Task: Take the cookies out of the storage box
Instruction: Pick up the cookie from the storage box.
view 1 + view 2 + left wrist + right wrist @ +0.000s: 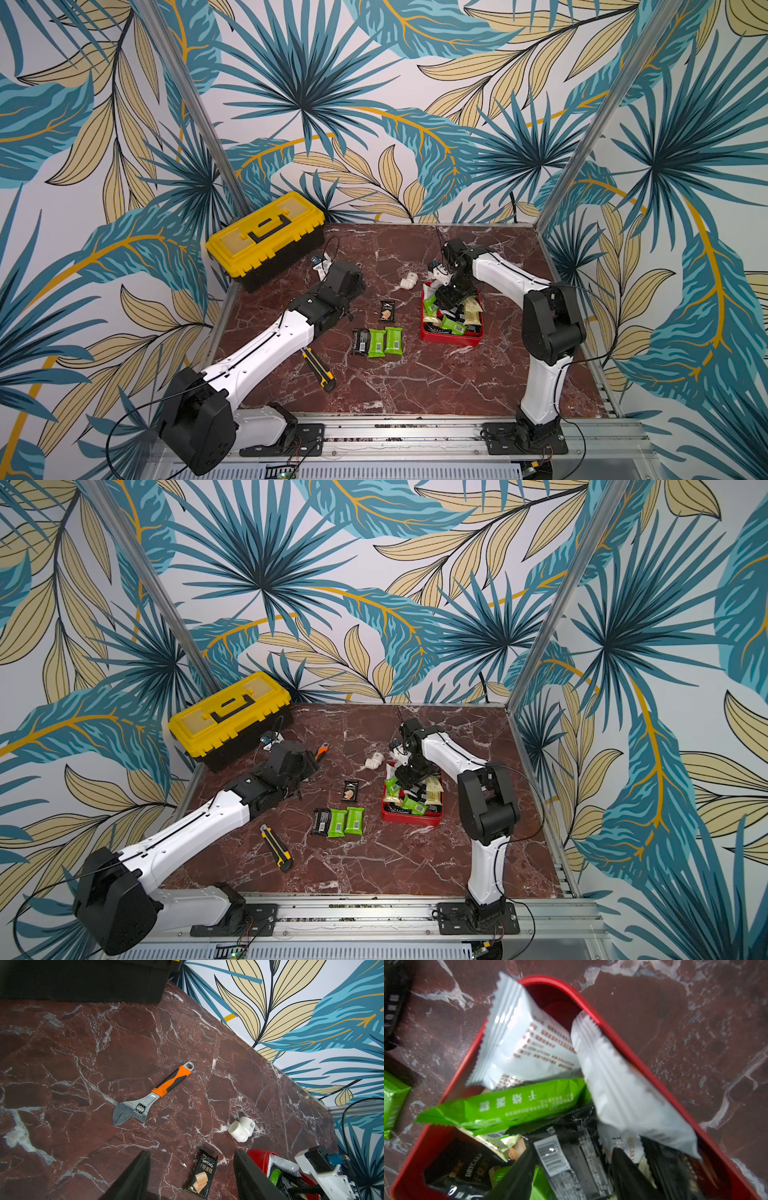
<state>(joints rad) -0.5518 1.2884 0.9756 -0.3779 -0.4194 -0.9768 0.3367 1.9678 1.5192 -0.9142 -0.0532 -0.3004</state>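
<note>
Nearest, a utility knife (318,369) lies on the desk (415,386), left of four cookies (377,343) lying mid-desk. To their right, the red storage box (451,340) holds a heap more; my right jaws stand wide inside it, straddling a black barcode packet (556,1157). My left jaws, wide and empty, hover by the yellow-lidded toolbox (266,237) at far left.

Looked like polished red-brown marble across the table (83,1053), white-veined and smooth. Gleamed as thin glossy film on the cookies (527,1103) — crimped, saw-toothed at the ends. Showed smooth, shiny red walls on the storage box (556,999). Paired bare brushed metal with an orange-and-black rubbery grip on the wrench (153,1093). Seemed hard matt plastic on the toolbox (299,216) lid — likewise the white pipe fitting (242,1129), only glossier.
</note>
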